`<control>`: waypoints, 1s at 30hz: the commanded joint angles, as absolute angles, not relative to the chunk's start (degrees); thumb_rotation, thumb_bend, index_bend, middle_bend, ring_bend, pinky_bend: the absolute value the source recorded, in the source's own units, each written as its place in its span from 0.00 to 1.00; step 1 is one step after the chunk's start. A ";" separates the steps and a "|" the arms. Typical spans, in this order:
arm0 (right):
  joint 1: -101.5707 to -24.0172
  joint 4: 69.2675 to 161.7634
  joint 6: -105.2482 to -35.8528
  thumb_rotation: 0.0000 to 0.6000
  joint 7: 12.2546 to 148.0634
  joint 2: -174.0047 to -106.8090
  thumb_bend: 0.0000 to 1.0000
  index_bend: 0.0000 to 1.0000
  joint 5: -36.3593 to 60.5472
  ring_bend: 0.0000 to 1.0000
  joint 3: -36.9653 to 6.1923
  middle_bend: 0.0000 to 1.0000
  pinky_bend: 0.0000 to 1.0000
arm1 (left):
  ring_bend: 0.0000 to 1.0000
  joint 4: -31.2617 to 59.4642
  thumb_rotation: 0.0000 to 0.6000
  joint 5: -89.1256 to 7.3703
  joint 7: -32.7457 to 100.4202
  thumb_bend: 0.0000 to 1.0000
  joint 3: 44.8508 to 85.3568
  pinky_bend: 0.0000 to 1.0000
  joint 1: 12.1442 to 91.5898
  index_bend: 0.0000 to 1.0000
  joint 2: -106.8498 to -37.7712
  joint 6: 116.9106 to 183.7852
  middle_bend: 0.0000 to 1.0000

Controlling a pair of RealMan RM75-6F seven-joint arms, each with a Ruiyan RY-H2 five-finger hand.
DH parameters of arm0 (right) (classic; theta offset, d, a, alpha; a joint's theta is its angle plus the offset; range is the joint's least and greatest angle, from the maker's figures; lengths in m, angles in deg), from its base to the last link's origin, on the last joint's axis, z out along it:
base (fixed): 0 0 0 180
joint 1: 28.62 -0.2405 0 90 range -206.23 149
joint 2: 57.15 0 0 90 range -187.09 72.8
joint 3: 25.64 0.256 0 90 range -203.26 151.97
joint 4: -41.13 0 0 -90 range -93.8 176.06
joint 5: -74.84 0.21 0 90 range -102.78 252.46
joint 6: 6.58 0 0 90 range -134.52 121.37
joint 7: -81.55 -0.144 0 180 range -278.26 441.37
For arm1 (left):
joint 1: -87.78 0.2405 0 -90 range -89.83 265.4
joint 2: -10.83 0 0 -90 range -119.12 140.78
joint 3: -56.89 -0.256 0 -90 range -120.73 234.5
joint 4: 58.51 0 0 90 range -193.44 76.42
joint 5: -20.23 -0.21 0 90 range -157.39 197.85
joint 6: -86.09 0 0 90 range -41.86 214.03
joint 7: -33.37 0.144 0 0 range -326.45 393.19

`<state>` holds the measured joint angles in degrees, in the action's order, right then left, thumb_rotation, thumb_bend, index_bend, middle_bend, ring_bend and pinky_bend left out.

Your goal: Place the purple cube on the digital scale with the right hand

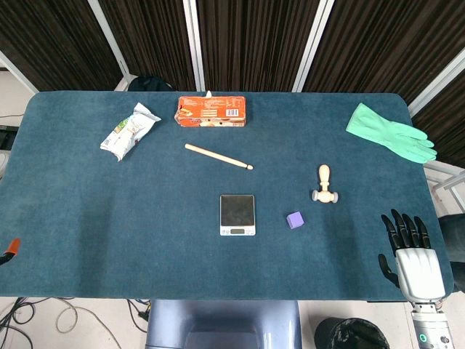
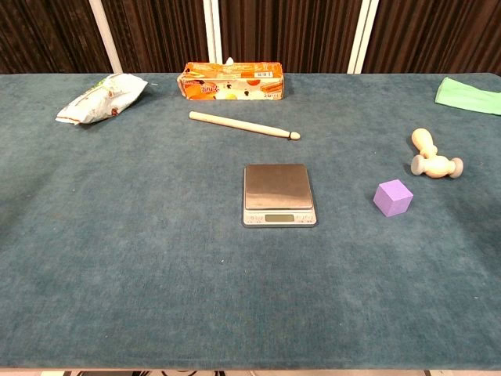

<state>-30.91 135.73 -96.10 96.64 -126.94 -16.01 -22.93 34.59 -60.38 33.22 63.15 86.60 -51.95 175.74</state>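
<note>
A small purple cube (image 1: 294, 219) (image 2: 393, 197) lies on the blue table, a short way right of the digital scale (image 1: 237, 214) (image 2: 279, 194), whose steel platform is bare. My right hand (image 1: 411, 251) shows only in the head view, at the table's front right corner, well to the right of the cube. Its fingers are spread and point away from me, holding nothing. The left hand does not show in either view.
A wooden mallet (image 1: 325, 186) (image 2: 430, 156) lies just behind the cube. Farther back are a wooden stick (image 1: 218, 156), an orange box (image 1: 211, 111), a white snack bag (image 1: 128, 131) and a green rubber glove (image 1: 389, 131). An orange tip (image 1: 11, 248) pokes in at the left edge.
</note>
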 commanded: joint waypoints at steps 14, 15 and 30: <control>-31.12 136.15 -94.88 1.00 95.03 -126.09 0.47 0.00 -16.30 0.00 -23.73 0.00 0.00 | 0.00 35.08 1.00 -61.02 34.22 0.25 62.80 0.00 86.85 0.10 -52.28 176.41 0.00; -31.16 136.20 -94.75 1.00 94.87 -125.94 0.47 0.00 -16.31 0.00 -23.78 0.00 0.00 | 0.00 35.05 1.00 -60.95 34.20 0.25 62.83 0.00 86.87 0.10 -52.27 176.41 0.00; -43.81 139.89 -75.83 1.00 88.94 -120.44 0.47 0.00 -15.03 0.00 -21.05 0.00 0.00 | 0.00 35.17 1.00 -60.67 34.62 0.25 63.08 0.00 87.10 0.10 -52.36 177.00 0.00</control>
<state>-39.76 138.46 -81.05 89.90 -121.84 -16.60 -22.75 35.17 -60.68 34.62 63.07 87.10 -52.35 177.00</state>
